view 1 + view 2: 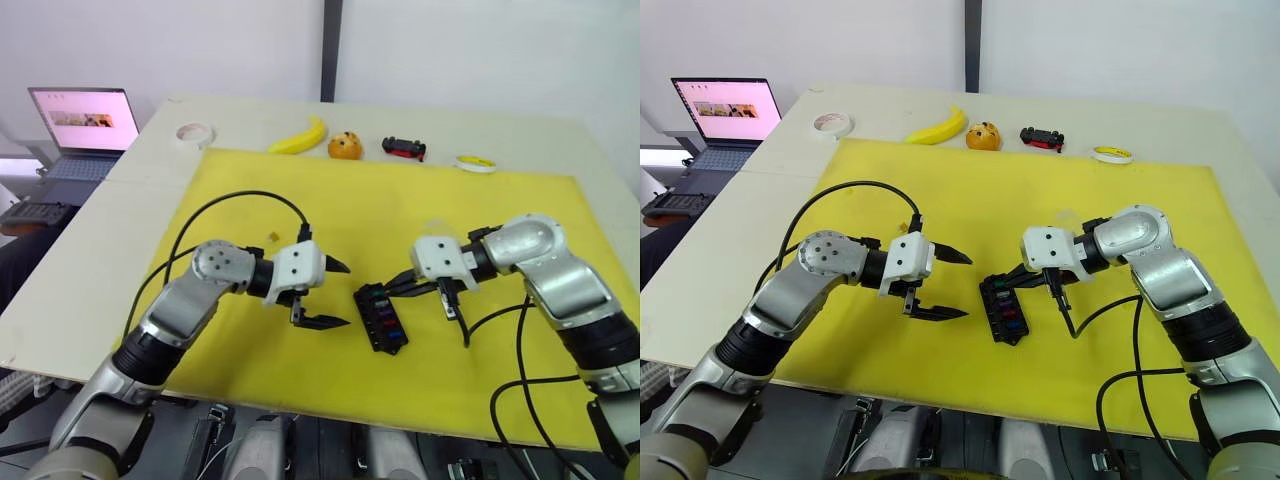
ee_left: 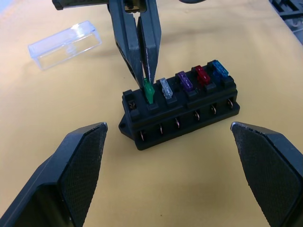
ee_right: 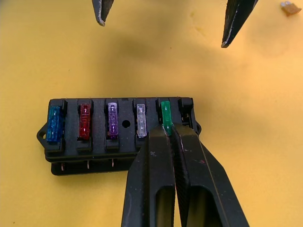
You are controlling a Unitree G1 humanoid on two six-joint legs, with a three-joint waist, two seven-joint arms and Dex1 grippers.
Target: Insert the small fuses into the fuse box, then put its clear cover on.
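Five small fuses stand in one row of the fuse box: blue fuse, red fuse, purple fuse, clear-grey fuse and green fuse, the green one next to an empty slot at the box's end. Right gripper has its two black fingers pressed together on the top of the green fuse, which sits in its slot. Fuse box lies on the yellow mat, between the two grippers, near the mat's front half. Left gripper hangs just beside the box on the robot's left, fingers spread wide, holding nothing, not touching the box. Clear cover lies flat on the mat apart from the box, beyond the right gripper. One small brownish fuse lies loose on the mat behind the left gripper's wrist. At the table's far edge: banana, orange, toy car, two tape rolls; laptop to the left side.
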